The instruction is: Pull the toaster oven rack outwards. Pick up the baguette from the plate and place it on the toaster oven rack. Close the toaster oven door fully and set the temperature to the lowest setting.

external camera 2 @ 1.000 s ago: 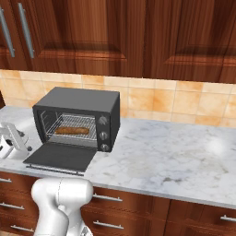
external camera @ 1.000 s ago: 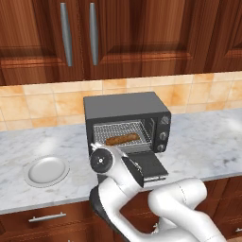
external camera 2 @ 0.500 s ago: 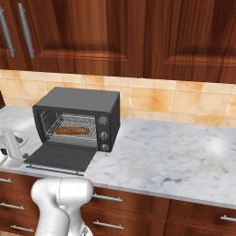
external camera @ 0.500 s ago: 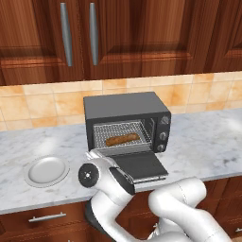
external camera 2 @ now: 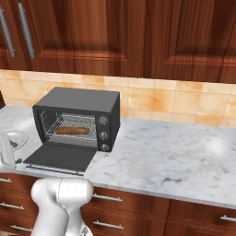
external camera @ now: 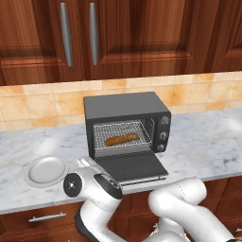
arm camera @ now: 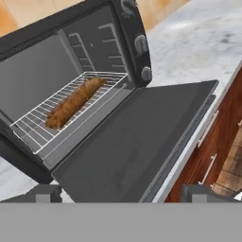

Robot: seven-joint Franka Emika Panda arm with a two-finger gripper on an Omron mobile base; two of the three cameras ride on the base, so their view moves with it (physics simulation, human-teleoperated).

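The toaster oven (external camera: 127, 106) (external camera 2: 78, 99) stands on the counter with its door (external camera: 132, 166) (arm camera: 142, 142) dropped flat open. Inside, the baguette (external camera: 122, 139) (external camera 2: 72, 131) (arm camera: 73, 101) lies along the wire rack (arm camera: 33, 125). Three knobs (external camera: 163, 134) (arm camera: 140, 43) run down the oven's right side. Left of the oven sits the white plate (external camera: 46, 171), bare. My gripper (arm camera: 125, 191) (external camera: 86, 164) is open and holds nothing. It hangs low at the door's front left corner, looking up along the door into the cavity.
Marble counter (external camera 2: 175, 156) stretches wide to the right of the oven. Wooden drawers with silver handles (external camera 2: 107, 197) sit under the counter edge, close to my hand. Wall cabinets (external camera: 78, 33) hang above the tiled backsplash.
My hand has dropped and drawn back to the left, from in front of the oven opening to the counter's front edge by the door's corner. Oven, baguette and plate have stayed put.
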